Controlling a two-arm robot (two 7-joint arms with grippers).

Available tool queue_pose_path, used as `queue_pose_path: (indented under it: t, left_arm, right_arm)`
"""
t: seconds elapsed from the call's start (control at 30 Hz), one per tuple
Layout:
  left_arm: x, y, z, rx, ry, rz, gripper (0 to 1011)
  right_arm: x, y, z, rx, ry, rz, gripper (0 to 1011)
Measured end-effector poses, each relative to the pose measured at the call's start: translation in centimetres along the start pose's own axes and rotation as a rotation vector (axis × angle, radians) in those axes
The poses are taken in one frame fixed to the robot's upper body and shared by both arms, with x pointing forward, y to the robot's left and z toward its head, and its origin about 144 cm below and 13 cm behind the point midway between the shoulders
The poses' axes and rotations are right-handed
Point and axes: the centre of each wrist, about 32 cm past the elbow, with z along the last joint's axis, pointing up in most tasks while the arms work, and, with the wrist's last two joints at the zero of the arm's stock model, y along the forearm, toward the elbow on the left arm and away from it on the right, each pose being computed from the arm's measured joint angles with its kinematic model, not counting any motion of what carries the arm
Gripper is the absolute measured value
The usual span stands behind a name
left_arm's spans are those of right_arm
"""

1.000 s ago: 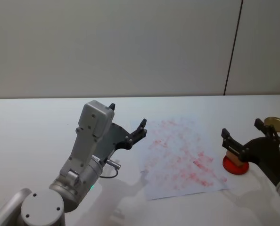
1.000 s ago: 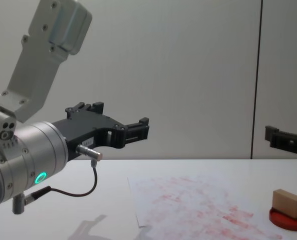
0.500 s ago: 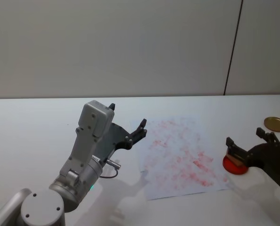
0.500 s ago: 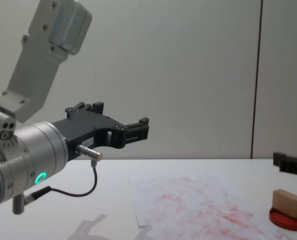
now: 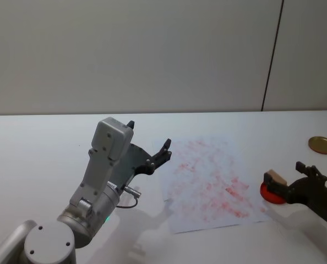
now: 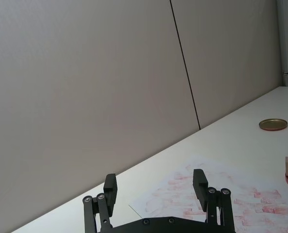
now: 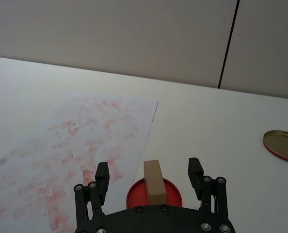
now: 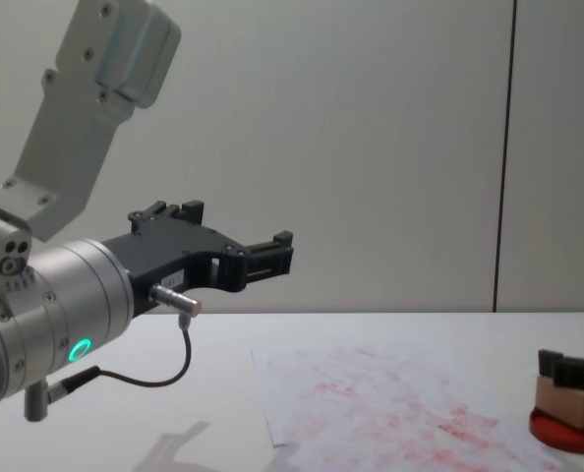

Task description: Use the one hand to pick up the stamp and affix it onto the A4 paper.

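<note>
Right wrist view — right hand open astride stamp, long axis along fingers, left hand open, raised

I see my left arm cased in pale grey, its silver wrist cylinder carrying a green ring light and a looping black cable; the left end effector and right end effector are black, two-fingered, dotted with small screws

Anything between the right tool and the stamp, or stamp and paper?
Nothing visible. The stamp stands on the ink pad between the open fingers of the right tool; the A4 paper lies beside the pad.
</note>
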Motion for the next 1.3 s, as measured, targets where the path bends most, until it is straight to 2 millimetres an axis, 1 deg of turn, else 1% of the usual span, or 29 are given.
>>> queue_pose_path:
  t: [0.2, 0.3, 0.33, 0.4, 0.43, 0.5, 0.7, 0.73, 0.8, 0.87, 0.9, 0.97, 1.0, 1.1, 1.13, 1.3]
  left_arm:
    - [0.0, 0.0, 0.0, 0.0, 0.0, 0.0, 993]
    - [0.0, 0.0, 0.0, 0.0, 0.0, 0.0, 993]
    - [0.0, 0.0, 0.0, 0.0, 0.0, 0.0, 993]
    - [0.0, 0.0, 0.0, 0.0, 0.0, 0.0, 993]
    - [0.0, 0.0, 0.0, 0.0, 0.0, 0.0, 993]
    - [0.0, 0.0, 0.0, 0.0, 0.0, 0.0, 993]
    - [0.0, 0.0, 0.0, 0.0, 0.0, 0.0, 993]
    - [0.0, 0.0, 0.0, 0.0, 0.0, 0.0, 993]
    - [0.0, 0.0, 0.0, 0.0, 0.0, 0.0, 993]
    - [0.0, 0.0, 0.0, 0.0, 0.0, 0.0, 993]
    - [0.0, 0.0, 0.0, 0.0, 0.0, 0.0, 993]
    - [0.0, 0.0, 0.0, 0.0, 0.0, 0.0, 993]
    - [0.0, 0.0, 0.0, 0.0, 0.0, 0.0, 993]
    - [0.0, 0.0, 0.0, 0.0, 0.0, 0.0, 993]
    - [0.0, 0.0, 0.0, 0.0, 0.0, 0.0, 993]
    - [0.0, 0.0, 0.0, 0.0, 0.0, 0.0, 993]
  right_arm:
    - [0.4, 0.3, -0.4, -0.026, 0.004, 0.009, 1001]
    - [0.5, 0.6, -0.6, -0.041, 0.004, 0.016, 952]
    - [0.6, 0.6, -0.7, -0.044, 0.005, 0.017, 911]
    - [0.7, 0.7, -0.7, -0.048, 0.005, 0.019, 880]
    - [0.7, 0.8, -0.8, -0.051, 0.005, 0.021, 831]
    - [0.7, 0.9, -0.9, -0.056, 0.006, 0.025, 795]
    - [0.8, 1.1, -1.0, -0.062, 0.006, 0.029, 605]
    - [0.8, 1.1, -1.0, -0.063, 0.006, 0.03, 586]
    - [0.8, 1.1, -1.1, -0.065, 0.005, 0.03, 505]
    - [0.8, 1.2, -1.2, -0.066, 0.005, 0.03, 474]
    - [0.9, 1.2, -1.2, -0.067, 0.004, 0.029, 403]
    - [0.9, 1.3, -1.2, -0.067, 0.003, 0.028, 360]
    - [0.9, 1.3, -1.2, -0.067, 0.002, 0.027, 299]
    - [1.0, 1.3, -1.3, -0.066, 0.0, 0.026, 248]
    - [1.0, 1.3, -1.3, -0.065, -0.002, 0.026, 214]
    - [1.0, 1.4, -1.3, -0.058, -0.009, 0.024, 214]
